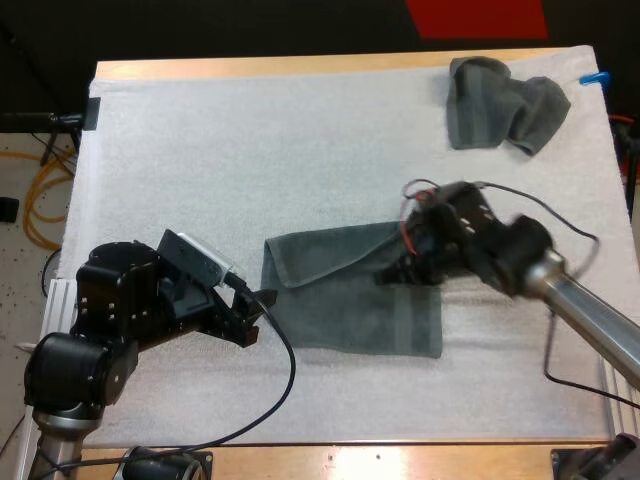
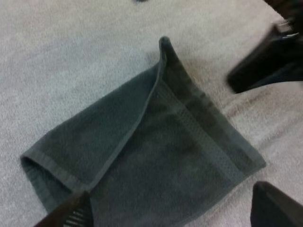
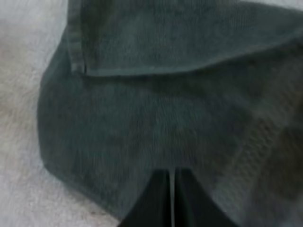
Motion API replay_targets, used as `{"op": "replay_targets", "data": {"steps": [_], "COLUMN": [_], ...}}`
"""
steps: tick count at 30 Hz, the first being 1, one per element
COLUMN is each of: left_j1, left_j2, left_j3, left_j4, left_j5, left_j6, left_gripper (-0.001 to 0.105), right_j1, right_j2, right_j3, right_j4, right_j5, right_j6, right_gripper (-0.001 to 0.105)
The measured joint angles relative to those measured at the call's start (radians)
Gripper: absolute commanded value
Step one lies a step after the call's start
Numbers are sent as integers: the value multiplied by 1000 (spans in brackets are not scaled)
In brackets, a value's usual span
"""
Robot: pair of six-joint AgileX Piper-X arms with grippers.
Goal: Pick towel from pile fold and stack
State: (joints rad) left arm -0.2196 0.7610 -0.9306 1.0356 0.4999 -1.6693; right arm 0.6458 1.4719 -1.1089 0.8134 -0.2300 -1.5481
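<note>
A dark grey-green towel [image 1: 350, 300] lies partly folded in the middle of the mat, its top layer doubled over along a diagonal edge [image 2: 142, 118]. My left gripper [image 1: 258, 308] is at the towel's left edge, open, its fingers [image 2: 66, 213] standing apart over the near hem of the towel [image 2: 156, 156]. My right gripper [image 1: 392, 275] is low over the towel's right part, its fingers [image 3: 161, 198] closed together with no cloth seen between them, moving over the towel [image 3: 156, 113]. In the left wrist view the right gripper [image 2: 265, 66] sits by the towel's far corner.
A second, crumpled towel [image 1: 505, 112] lies at the far right corner of the white mat [image 1: 200, 150]. The wooden table edge [image 1: 300, 455] runs along the front.
</note>
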Motion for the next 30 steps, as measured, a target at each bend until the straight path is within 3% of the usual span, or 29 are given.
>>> {"op": "replay_targets", "data": {"steps": [11,20,30], "left_j1": [0,0,0], "left_j2": [0,0,0], "left_j3": [0,0,0], "left_j4": [8,8,8], "left_j5": [28,28,28], "left_j6": [0,0,0], "left_gripper": [66,66,66], "right_j1": [0,0,0], "right_j2": [409,550,609], "right_j3": [-322,-421,-429], "right_j4": [232,247,213], "right_j5": [-8,-8,-8], "right_j6": [-87,-90,-90], "right_gripper": [0,0,0]}}
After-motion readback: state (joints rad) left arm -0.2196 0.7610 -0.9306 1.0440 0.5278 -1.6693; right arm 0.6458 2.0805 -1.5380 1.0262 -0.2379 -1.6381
